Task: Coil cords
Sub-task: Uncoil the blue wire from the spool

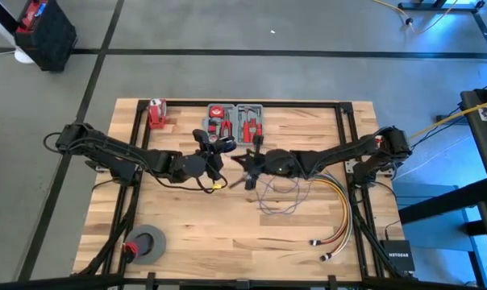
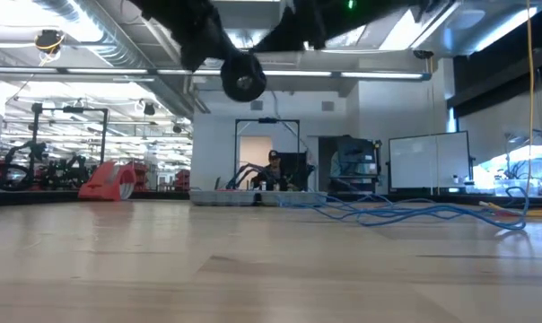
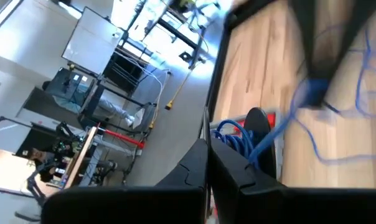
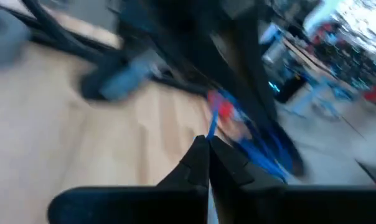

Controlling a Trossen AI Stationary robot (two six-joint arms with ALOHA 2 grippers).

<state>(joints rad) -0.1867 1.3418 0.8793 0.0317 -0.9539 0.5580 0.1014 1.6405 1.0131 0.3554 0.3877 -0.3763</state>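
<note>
The cord is a thin blue wire. Part of it is wound into a small coil [image 3: 233, 135] just past my left gripper [image 3: 208, 152], which is shut above the table's middle [image 1: 221, 153]. From the coil a strand [image 3: 281, 121] runs over to my right gripper [image 1: 245, 165], which is shut and faces the left one at close range. The rest of the cord lies in loose loops on the table [image 1: 280, 200], beneath and in front of the right gripper, and shows in the low view as a flat tangle [image 2: 415, 213]. My left gripper holds the coiled part of the cord [image 3: 224, 138] at its shut fingertips, coming nearly level from the table's left. The coil hangs clear of the table. The fingertips hide how many turns they have. My right gripper is shut on a strand of the cord [image 4: 220, 138] at its fingertips, coming nearly level from the table's right. The strand leaves the tips slanting away. The view is blurred, so the exact part is unclear.
A grey tray of red-handled tools [image 1: 235, 122] sits at the far middle, just behind both grippers. A red object [image 1: 156, 113] stands at the far left. A grey tape roll [image 1: 147, 244] lies near left. A bundle of yellow, orange and red cables [image 1: 340, 217] runs along the right side.
</note>
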